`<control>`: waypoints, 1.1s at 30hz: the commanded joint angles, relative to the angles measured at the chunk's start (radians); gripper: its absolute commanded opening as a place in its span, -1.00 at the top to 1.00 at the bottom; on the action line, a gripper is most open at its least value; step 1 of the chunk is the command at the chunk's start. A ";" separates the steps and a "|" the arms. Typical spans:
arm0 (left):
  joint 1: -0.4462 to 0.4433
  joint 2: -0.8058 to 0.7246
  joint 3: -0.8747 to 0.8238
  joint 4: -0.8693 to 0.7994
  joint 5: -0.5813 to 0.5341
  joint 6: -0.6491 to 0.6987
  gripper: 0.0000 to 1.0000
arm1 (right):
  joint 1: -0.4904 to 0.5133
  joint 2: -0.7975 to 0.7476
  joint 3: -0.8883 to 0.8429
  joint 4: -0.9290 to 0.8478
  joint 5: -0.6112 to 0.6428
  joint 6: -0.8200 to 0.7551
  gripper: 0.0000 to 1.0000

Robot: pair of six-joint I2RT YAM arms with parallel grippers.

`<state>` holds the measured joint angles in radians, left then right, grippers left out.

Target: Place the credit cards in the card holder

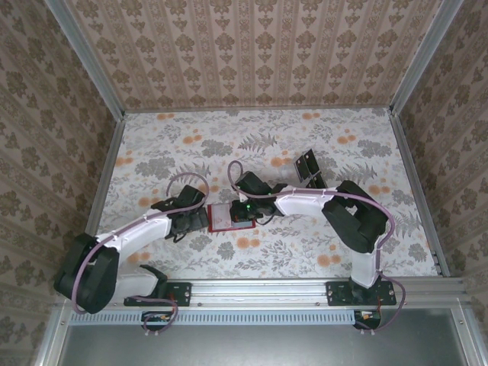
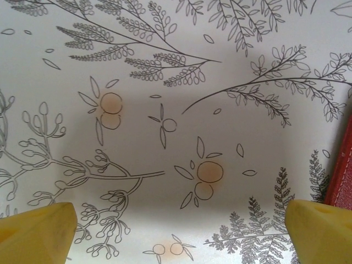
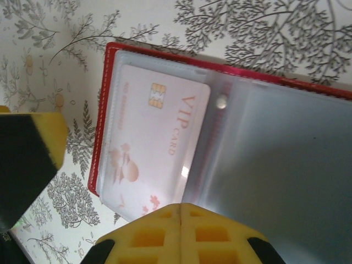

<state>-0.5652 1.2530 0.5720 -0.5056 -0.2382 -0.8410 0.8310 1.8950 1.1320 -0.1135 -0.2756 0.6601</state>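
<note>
The card holder (image 1: 225, 219) lies open on the worktop (image 1: 152, 145) between the two end effectors, its long axis running from one to the other. The right end effector (image 3: 181, 214) hangs over the holder's middle with its yellow fingers pressed together. Whether the edge of a clear sleeve is pinched between them cannot be told. Ahead of it and a little to its left, a pale pink card (image 3: 154, 137) sits inside the pocket at one end of the holder.

The left end effector (image 2: 179, 225) has its fingers spread wide over bare worktop, with the holder's red edge just beside its right fingertip.

The loose credit cards (image 1: 309, 166) lie beyond and to the right of the right end effector, near its forearm and well apart from the left end effector. The right arm looks the nearer one for fetching them, and it would have to swing away from the holder to do so. The left end effector seems placed to steady the holder.
</note>
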 commanded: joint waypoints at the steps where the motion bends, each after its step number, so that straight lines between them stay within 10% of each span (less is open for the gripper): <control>1: -0.011 0.015 0.020 0.005 -0.006 0.005 -1.00 | 0.010 0.014 0.033 -0.038 0.017 -0.014 1.00; 33: -0.035 0.089 0.003 0.045 -0.007 -0.003 -1.00 | 0.018 0.081 0.080 -0.047 0.013 -0.025 1.00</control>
<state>-0.5900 1.3209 0.5720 -0.4713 -0.2432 -0.8413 0.8429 1.9491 1.1728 -0.1432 -0.2470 0.6495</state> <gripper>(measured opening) 0.997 0.064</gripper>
